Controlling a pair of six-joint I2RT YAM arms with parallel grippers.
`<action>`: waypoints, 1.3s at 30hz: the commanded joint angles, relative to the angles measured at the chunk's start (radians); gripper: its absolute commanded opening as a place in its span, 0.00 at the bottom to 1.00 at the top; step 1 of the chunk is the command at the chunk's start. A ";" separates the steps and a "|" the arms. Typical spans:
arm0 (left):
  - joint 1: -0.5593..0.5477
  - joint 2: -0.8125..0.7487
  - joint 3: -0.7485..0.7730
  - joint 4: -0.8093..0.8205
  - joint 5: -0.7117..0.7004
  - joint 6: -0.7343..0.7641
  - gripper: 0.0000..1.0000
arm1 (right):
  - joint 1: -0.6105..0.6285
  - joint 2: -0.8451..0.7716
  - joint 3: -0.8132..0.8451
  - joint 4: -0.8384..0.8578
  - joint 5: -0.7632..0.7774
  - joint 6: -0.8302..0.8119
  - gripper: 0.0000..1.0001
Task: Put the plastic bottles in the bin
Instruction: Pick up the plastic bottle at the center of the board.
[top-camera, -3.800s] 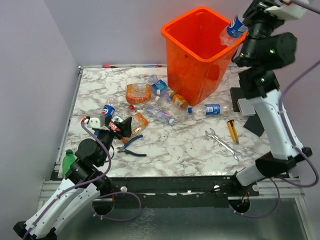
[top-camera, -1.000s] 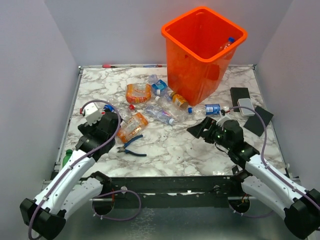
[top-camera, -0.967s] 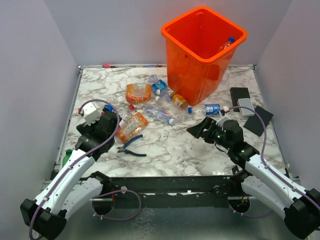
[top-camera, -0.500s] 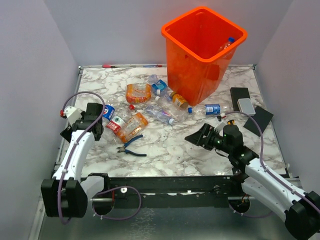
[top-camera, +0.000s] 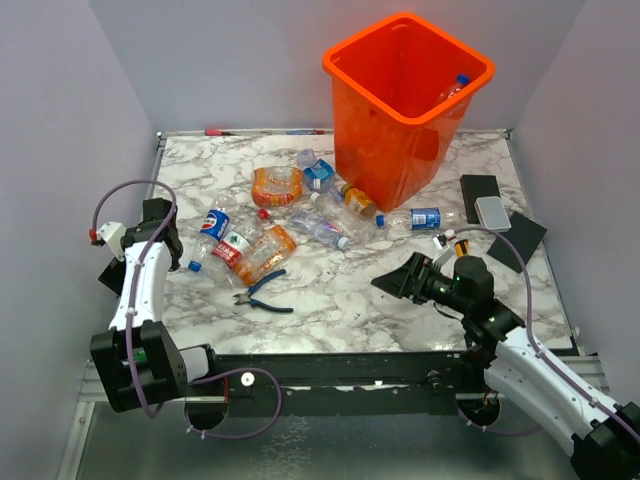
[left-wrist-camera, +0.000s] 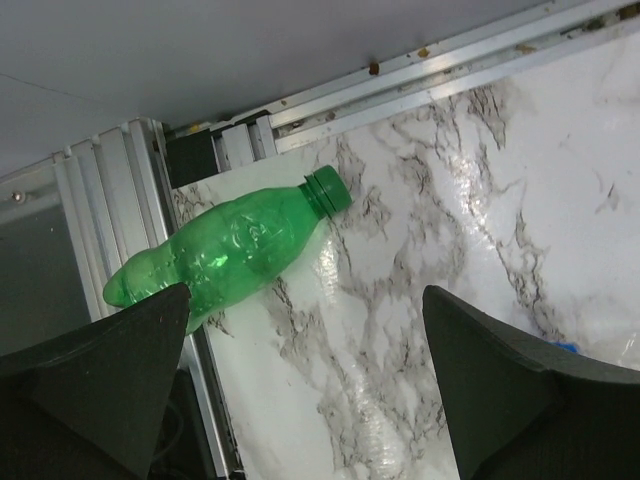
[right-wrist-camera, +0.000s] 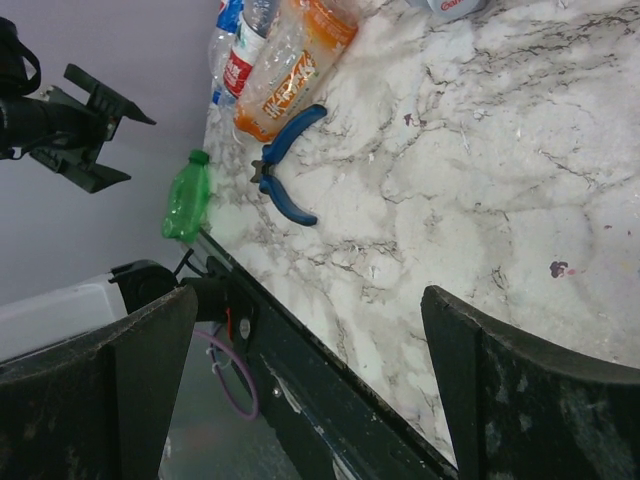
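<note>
The orange bin (top-camera: 400, 110) stands at the back of the table with a bottle (top-camera: 455, 88) inside against its far wall. Several clear plastic bottles (top-camera: 265, 252) lie scattered left of and in front of the bin. A green bottle (left-wrist-camera: 230, 250) lies on its side at the table's near-left corner, partly over the metal rail. My left gripper (left-wrist-camera: 305, 300) hangs open above it, the bottle's base beside the left finger (left-wrist-camera: 100, 390). My right gripper (top-camera: 400, 280) is open and empty, low over the near middle of the table, pointing left.
Blue-handled pliers (top-camera: 265, 293) lie near the front left. A yellow-handled tool (top-camera: 460, 245), two black pads (top-camera: 480, 190) and a grey box (top-camera: 492, 212) sit at the right. The table's near edge and frame (right-wrist-camera: 330, 370) pass under my right gripper.
My left arm has swung from the bottle cluster out to the table's left edge, above the green bottle. My right arm has swung from over the bin down to the table's near middle. My left gripper stayed open; my right gripper has opened.
</note>
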 joint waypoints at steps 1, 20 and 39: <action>0.077 0.027 0.010 0.000 0.074 0.054 0.99 | -0.001 -0.047 -0.008 -0.026 -0.031 0.006 0.97; 0.209 0.178 -0.106 0.073 0.112 0.023 0.99 | -0.001 -0.091 -0.009 -0.108 -0.017 -0.004 0.97; 0.135 0.233 -0.213 0.302 0.317 0.113 0.89 | -0.001 -0.044 -0.023 -0.068 -0.016 0.013 0.97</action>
